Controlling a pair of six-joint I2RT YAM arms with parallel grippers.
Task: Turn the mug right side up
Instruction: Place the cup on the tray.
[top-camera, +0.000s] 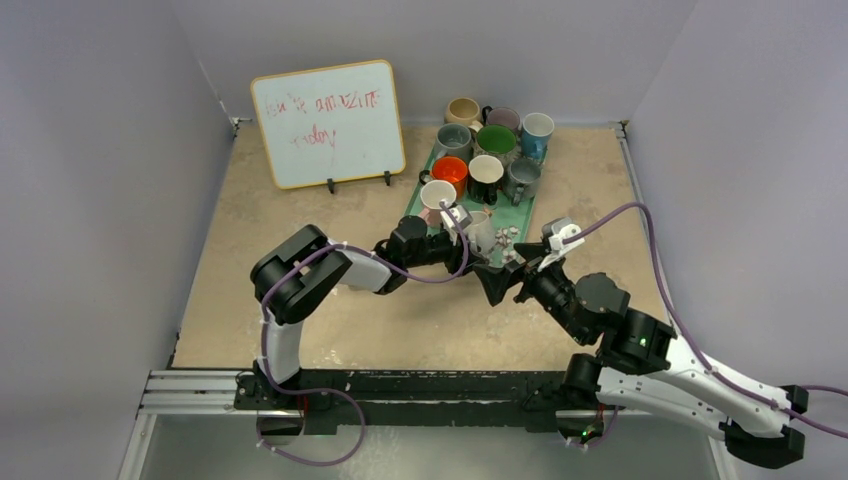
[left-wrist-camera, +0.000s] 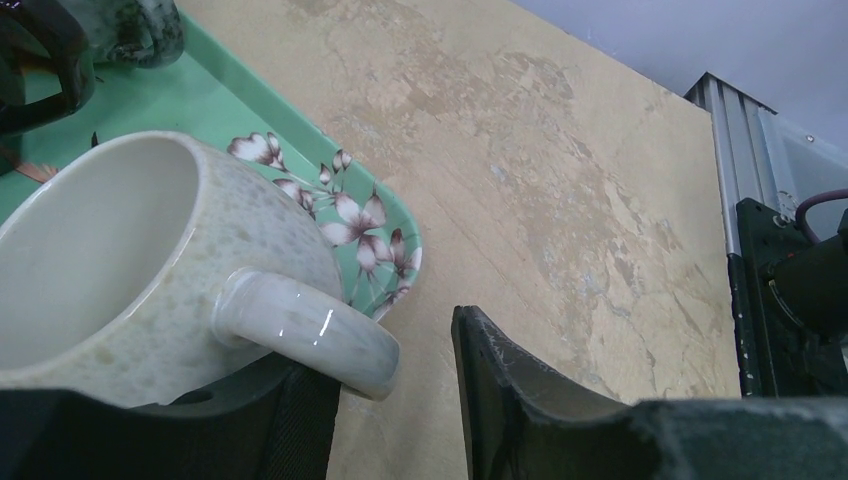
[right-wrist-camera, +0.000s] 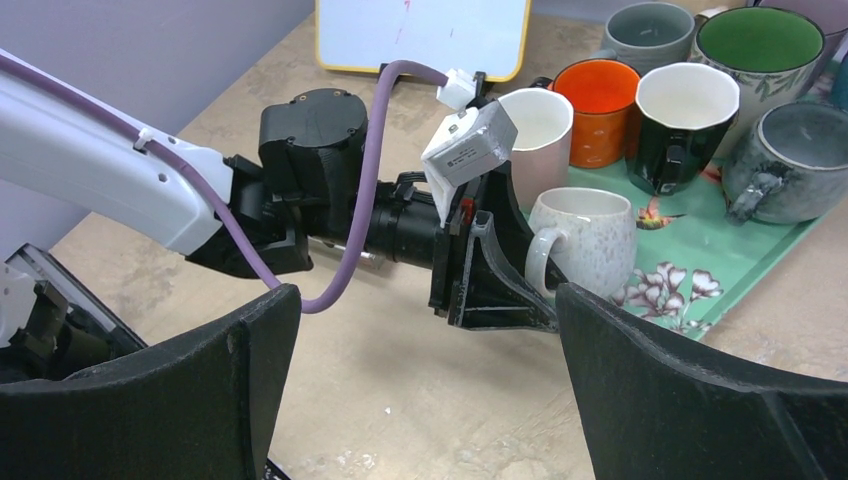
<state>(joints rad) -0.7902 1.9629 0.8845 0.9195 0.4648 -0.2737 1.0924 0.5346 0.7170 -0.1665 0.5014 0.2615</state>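
Closest in, the right gripper (right-wrist-camera: 428, 300) hangs just off the near end of the green tray (right-wrist-camera: 720, 260). Its two black fingers (right-wrist-camera: 180, 400) are spread wide with nothing between them, and they face the tray across a strip of bare table (right-wrist-camera: 400, 420). Just past it the left gripper (left-wrist-camera: 395, 395) comes in low at that same near end, with its jaws partly apart on either side of the handle (left-wrist-camera: 310, 335) of the speckled mug (right-wrist-camera: 585, 235). One finger sits right against the handle. The other stands clear of it, with table showing in the gap, so the handle is straddled rather than clamped. The speckled mug itself is mouth up on the tray's near corner, beside the printed flowers, and its handle points off the tray's edge toward the left gripper. Whether its base rests fully on the tray I cannot quite tell. Farther up the tray the other mugs all stand upright and close together. A white mug (right-wrist-camera: 535, 120) is just behind the speckled one, followed by an orange mug (right-wrist-camera: 598, 105), a black mug (right-wrist-camera: 685, 120), a grey mug (right-wrist-camera: 795, 150) and a green-lined mug (right-wrist-camera: 760, 45). A whiteboard (top-camera: 327, 122) with red writing stands on the table beside the tray's far end, apart from it.
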